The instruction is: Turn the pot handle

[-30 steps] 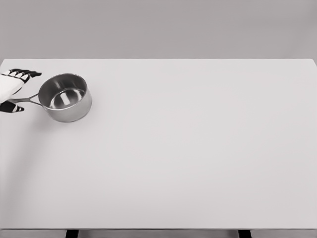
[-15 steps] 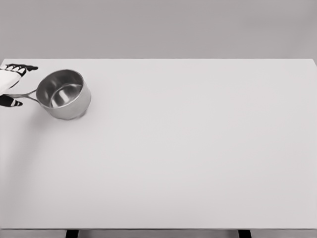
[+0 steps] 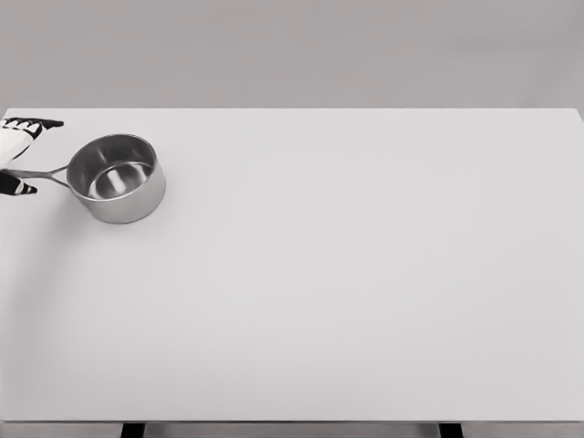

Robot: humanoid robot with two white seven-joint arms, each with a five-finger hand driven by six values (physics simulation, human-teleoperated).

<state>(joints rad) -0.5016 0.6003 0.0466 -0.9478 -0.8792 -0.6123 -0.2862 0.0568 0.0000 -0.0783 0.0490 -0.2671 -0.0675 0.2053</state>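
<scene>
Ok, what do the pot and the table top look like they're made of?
The pot looks like polished metal, probably stainless steel: silvery walls with bright reflections inside, and a thin metal handle. The table is a flat, matte, pale grey surface with no grain or gloss; the material can't be told, perhaps laminate or painted board.

Bright, even light; faint soft shadows

Beside the saucepan's handle (image 3: 44,172) we see only part of our left hand (image 3: 13,151): a white shell body with black fingertips (image 3: 47,122) and dark banding at the knuckles.
</scene>
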